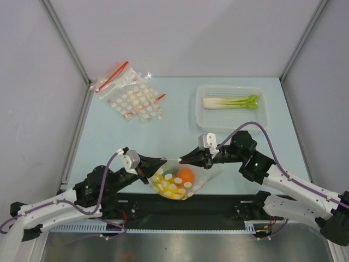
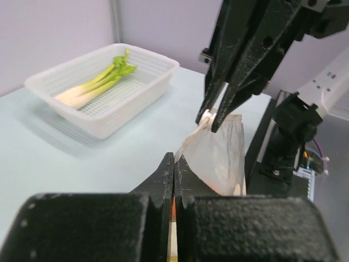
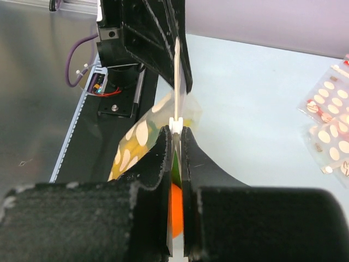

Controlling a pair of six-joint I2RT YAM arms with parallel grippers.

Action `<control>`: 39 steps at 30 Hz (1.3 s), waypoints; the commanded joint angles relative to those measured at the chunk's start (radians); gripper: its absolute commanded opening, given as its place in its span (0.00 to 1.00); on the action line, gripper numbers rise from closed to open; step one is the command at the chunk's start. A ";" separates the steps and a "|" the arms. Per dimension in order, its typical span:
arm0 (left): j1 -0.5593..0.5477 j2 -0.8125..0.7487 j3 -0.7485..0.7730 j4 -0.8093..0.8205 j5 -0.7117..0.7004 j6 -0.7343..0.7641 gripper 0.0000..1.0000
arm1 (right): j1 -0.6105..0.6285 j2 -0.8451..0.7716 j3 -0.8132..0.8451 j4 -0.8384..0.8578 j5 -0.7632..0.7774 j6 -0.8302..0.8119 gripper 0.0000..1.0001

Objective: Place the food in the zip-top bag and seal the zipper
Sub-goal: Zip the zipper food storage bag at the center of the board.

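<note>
Top external: left fingers [image 1: 157, 163] and right fingers [image 1: 185, 159] face each other, tips close, both pinching the mouth edge of the zip-top bag [image 1: 177, 186]. The bag sags below and between them at the near counter [image 1: 136, 142] edge, with the orange [image 1: 186, 174] and some yellow fruit [image 1: 165, 188] inside. The leek [image 1: 232, 101] is not bagged; it lies in the white basket [image 1: 199, 117], well beyond the right fingers, so the right arm is nearer. Spare bags [image 1: 133, 99] lie far past the left fingers.

Left wrist: left fingers [image 2: 170, 174] are pressed together on the zipper [image 2: 191, 139]. The strip runs straight ahead to the right fingers [image 2: 214, 114].

Right wrist: right fingers [image 3: 171, 143] are clamped on the zipper [image 3: 177, 82]. Its long axis points straight at the left fingers [image 3: 182, 71]. Sealing likely means sliding along that line.
</note>
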 commanded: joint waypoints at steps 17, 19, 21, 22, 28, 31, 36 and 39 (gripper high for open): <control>-0.003 -0.372 0.004 -0.460 -1.160 -0.455 0.00 | -0.106 0.004 -0.021 0.091 0.073 0.081 0.00; -0.023 -0.425 0.026 -0.556 -1.208 -0.607 0.01 | -0.123 0.007 -0.028 0.105 0.080 0.091 0.00; -0.049 -0.461 0.031 -0.617 -1.246 -0.672 0.00 | -0.135 0.007 -0.033 0.113 0.083 0.103 0.00; -0.054 -0.467 0.029 -0.619 -1.254 -0.672 0.00 | -0.143 0.008 -0.040 0.126 0.082 0.112 0.00; -0.066 -0.407 0.047 -0.645 -1.269 -0.706 0.00 | -0.186 0.007 -0.050 0.153 0.070 0.146 0.00; -0.066 -0.347 0.064 -0.660 -1.275 -0.720 0.00 | -0.189 0.007 -0.050 0.148 0.092 0.155 0.00; -0.066 -0.266 0.083 -0.688 -1.281 -0.778 0.00 | -0.221 0.007 -0.053 0.142 0.154 0.177 0.00; -0.068 -0.202 0.074 -0.602 -1.271 -0.720 0.00 | -0.249 0.005 -0.063 0.159 0.177 0.215 0.00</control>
